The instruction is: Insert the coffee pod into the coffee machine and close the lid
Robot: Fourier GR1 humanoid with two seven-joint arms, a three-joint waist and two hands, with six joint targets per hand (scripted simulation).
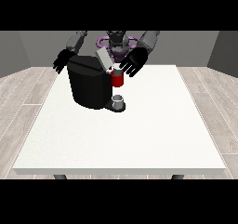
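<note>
Two hands hover in the upper middle: the hand at the view's right (135,62) spreads open just above the red pod holder (117,79) beside the raised lid (104,59); the hand at the view's left (60,61) hangs relaxed behind the coffee machine (89,84). The pod itself cannot be made out; closing the lid on a crooked pod could jam it.

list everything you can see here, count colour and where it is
table: one, white, fills the middle of the view, robot behind its far edge
coffee machine: one, black, on the table's far part, towards the view's left
lid: one, grey, raised and tilted at the machine's top
red holder: one, red, at the machine's front below the lid
cup: one, grey, on the machine's base under the red holder
floor: light wood planks around the table
hand at the view's left: one, black, fingers spread, behind the machine
hand at the view's right: one, black, fingers spread, just above the red holder
</note>
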